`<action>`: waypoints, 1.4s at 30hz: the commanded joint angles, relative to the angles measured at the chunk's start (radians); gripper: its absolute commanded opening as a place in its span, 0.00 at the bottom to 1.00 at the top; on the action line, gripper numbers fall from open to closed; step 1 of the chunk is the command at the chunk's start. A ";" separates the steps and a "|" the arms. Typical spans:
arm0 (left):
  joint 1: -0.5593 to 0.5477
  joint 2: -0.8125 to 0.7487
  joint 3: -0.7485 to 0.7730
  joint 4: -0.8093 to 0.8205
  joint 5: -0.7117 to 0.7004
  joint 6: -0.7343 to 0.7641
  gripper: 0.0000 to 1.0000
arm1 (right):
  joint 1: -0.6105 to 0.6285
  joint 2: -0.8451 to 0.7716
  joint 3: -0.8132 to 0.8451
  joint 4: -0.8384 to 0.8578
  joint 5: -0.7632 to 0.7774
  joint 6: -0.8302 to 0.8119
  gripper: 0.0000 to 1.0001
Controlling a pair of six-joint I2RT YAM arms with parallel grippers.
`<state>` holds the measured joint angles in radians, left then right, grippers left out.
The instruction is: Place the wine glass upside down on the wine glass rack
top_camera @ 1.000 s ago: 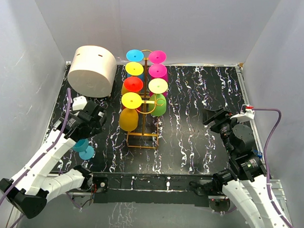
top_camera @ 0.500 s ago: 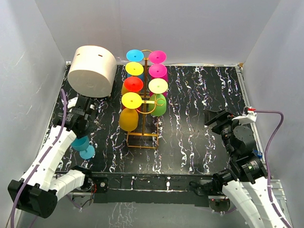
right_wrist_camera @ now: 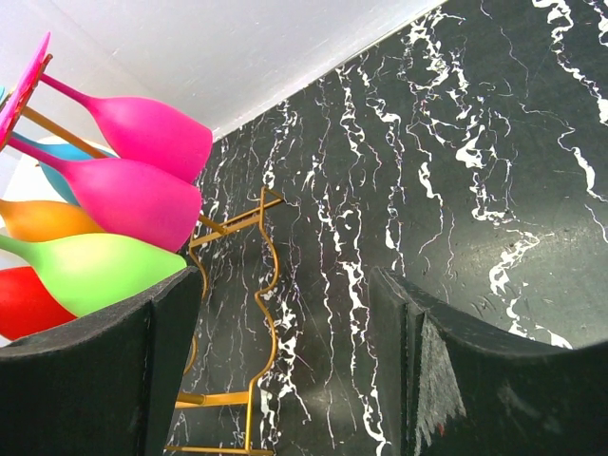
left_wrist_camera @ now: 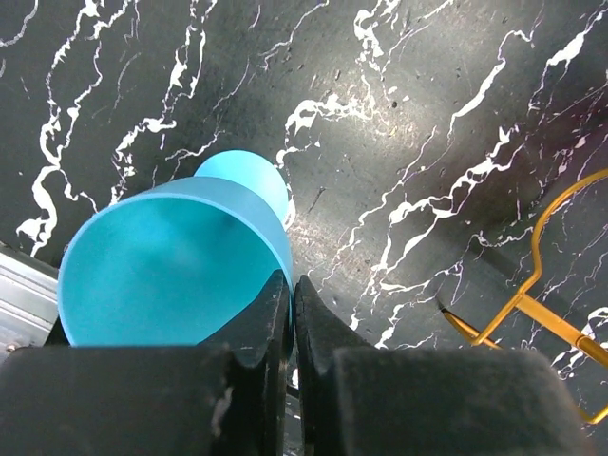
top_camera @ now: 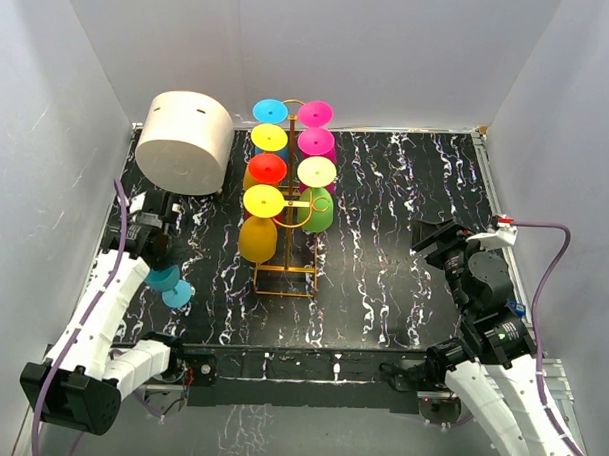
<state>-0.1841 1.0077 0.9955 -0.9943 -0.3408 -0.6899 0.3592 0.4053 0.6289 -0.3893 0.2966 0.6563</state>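
With your left gripper (left_wrist_camera: 288,285) pinched shut on the rim of the wine glass (left_wrist_camera: 176,252), at 8 o'clock from the wine glass rack (top_camera: 284,293), treat it as light, stiff and probably slippery, better gripped at the stem.

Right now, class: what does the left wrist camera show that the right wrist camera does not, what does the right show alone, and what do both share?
Only the left wrist view shows the turquoise wine glass, its bowl wall pinched by the left gripper. Only the right wrist view shows the hanging pink glasses and green glass, the white wall, and the right gripper, open and empty. Both show the black marbled table and part of the golden wine glass rack.
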 commanded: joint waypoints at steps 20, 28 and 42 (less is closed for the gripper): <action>0.009 0.054 0.699 0.308 0.166 0.245 0.00 | 0.000 -0.001 0.023 0.096 -0.002 0.011 0.68; 0.010 0.064 0.744 0.615 0.506 0.145 0.00 | 0.000 -0.013 0.023 0.097 -0.022 0.069 0.68; 0.008 0.223 0.643 1.136 1.038 -0.257 0.00 | 0.000 0.090 0.085 0.319 -0.469 0.275 0.73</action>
<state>-0.1787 1.1908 1.6909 -0.1326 0.4984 -0.7261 0.3588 0.4400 0.6415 -0.2344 0.0254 0.8524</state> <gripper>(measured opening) 0.014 0.724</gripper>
